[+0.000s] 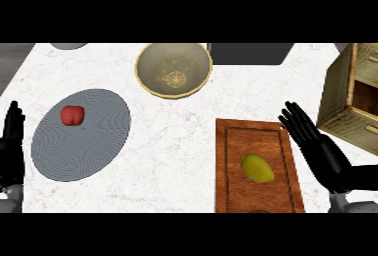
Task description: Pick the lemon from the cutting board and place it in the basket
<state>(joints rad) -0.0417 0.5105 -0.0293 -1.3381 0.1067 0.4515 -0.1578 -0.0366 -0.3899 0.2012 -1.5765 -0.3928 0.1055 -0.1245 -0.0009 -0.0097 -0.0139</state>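
Note:
A yellow lemon (258,168) lies on the brown wooden cutting board (255,137) at the lower right of the counter. A round tan basket (173,68) stands at the back centre, well beyond the board. My right hand (319,148) hovers just right of the board, fingers straight and pointing up-left, a short way from the lemon and not touching it. My left hand (11,145) rests open at the left edge, fingers up.
A grey round mat (96,145) lies at the left with a small red pepper (71,115) on it. A wooden drawer cabinet (354,92) stands at the right edge behind my right hand. A dark panel (247,53) sits at the back.

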